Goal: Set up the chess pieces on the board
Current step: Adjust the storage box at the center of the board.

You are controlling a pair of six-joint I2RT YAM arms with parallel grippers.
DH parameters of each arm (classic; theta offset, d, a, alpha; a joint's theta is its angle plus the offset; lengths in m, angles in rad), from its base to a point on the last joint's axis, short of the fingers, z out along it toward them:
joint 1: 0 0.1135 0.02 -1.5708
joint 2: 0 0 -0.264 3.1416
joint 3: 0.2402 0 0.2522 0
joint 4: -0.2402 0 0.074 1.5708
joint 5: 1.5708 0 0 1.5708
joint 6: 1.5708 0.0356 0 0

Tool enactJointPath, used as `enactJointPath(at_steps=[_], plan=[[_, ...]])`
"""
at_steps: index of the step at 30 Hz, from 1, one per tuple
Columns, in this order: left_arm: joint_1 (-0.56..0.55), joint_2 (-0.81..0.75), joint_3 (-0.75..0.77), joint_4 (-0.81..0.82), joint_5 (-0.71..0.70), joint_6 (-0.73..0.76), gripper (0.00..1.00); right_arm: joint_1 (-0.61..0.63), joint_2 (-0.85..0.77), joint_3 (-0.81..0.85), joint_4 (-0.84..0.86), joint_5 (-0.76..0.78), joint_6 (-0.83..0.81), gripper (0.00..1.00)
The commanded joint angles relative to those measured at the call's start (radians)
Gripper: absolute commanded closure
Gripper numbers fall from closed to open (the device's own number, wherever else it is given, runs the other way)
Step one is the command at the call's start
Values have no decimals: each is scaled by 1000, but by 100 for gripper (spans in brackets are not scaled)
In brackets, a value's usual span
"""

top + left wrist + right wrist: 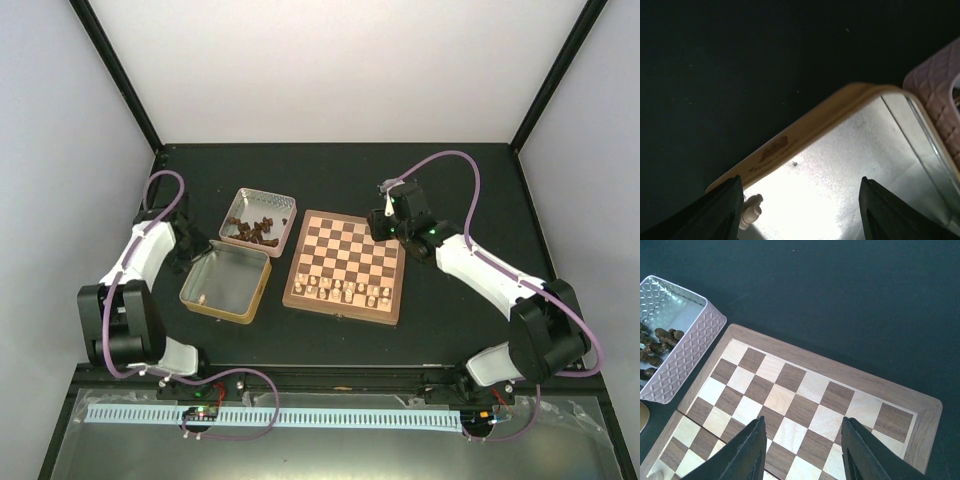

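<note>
Left gripper (801, 214) stood wide and empty over gold tin (790, 134); one pale piece (751, 209) lay at 7 o'clock, just beside a finger. It looked tiny, light, hard and roll-prone, so pinch mid-stem. Right gripper (802, 450) hung apart, empty, over board (790, 405).

Tan-and-brown chequered board (345, 250), dark brown pieces (255, 230), quilted silver tin (685, 365), perhaps cream pawn (751, 209).

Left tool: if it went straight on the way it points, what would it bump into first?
Probably the shiny floor of the gold-sided tin: the left tool points straight into it. A cream chess piece lies beside one finger, off that line. Depth is unclear.
</note>
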Motion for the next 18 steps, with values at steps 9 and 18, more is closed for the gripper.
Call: enactJointPath(at_steps=[9, 18], plan=[[109, 0, 6, 71, 269, -320, 26, -7, -10, 18, 33, -5, -15, 57], [178, -63, -130, 190, 367, -516, 19, -7, -9, 15, 43, -3, -19, 56]])
